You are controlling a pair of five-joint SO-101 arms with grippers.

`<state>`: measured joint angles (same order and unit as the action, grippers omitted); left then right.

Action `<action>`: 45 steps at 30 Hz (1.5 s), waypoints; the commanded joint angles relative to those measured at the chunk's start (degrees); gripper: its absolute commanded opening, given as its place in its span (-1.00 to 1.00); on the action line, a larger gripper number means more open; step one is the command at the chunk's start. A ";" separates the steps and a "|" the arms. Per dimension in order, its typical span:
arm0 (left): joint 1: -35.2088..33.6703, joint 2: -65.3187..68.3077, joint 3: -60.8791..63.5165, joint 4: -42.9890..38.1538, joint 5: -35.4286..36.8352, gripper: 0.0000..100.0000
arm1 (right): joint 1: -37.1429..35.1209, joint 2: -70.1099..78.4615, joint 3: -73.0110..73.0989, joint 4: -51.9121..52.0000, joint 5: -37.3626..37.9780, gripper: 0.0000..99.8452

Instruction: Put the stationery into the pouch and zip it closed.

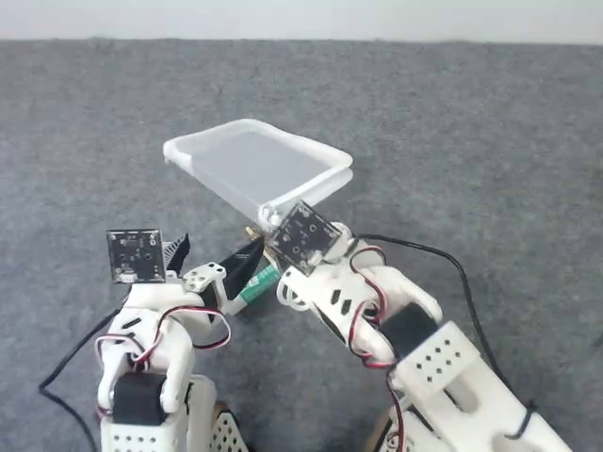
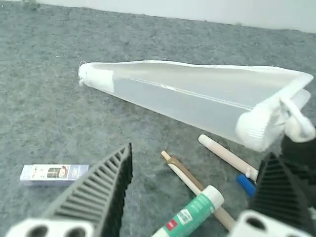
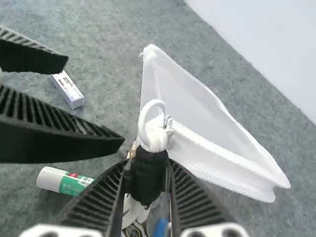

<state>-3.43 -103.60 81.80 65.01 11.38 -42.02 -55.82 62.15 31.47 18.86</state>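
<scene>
A translucent white pouch [image 1: 254, 165] hangs tilted above the grey mat, one corner raised. My right gripper [image 3: 146, 170] is shut on the black zipper tab [image 3: 145, 175] with its white ring at that corner. My left gripper [image 2: 197, 153] stands open just in front of the pouch [image 2: 197, 94], nothing between its fingers [image 2: 101, 190]. Under it on the mat lie a green-labelled glue stick [image 2: 195, 212], a brown pen [image 2: 190, 180], a white pen [image 2: 224, 154], and a blue item beside it. A small white box [image 2: 52, 173] lies off to one side. In the high view the glue stick [image 1: 256, 282] peeks out between the arms.
Grey carpet-like mat [image 1: 490, 141] covers the table, with open room around the pouch. Both arm bases and their cables [image 1: 462, 282] crowd the near edge. The left gripper's black fingers [image 3: 49, 138] sit close beside the right gripper.
</scene>
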 commanded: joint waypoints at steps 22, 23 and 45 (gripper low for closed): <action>2.90 -0.88 3.12 -7.65 1.05 -0.24 | -4.26 -5.05 1.76 1.10 0.70 -0.99; 2.64 -0.88 3.21 -7.65 1.05 -0.24 | -4.18 -5.23 1.76 1.10 0.70 -0.99; 0.97 -0.88 2.95 -7.65 -6.33 -0.89 | 0.84 -5.49 2.99 1.10 0.62 -0.99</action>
<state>-0.62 -103.60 85.85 59.21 6.37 -42.46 -58.99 65.85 32.44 18.95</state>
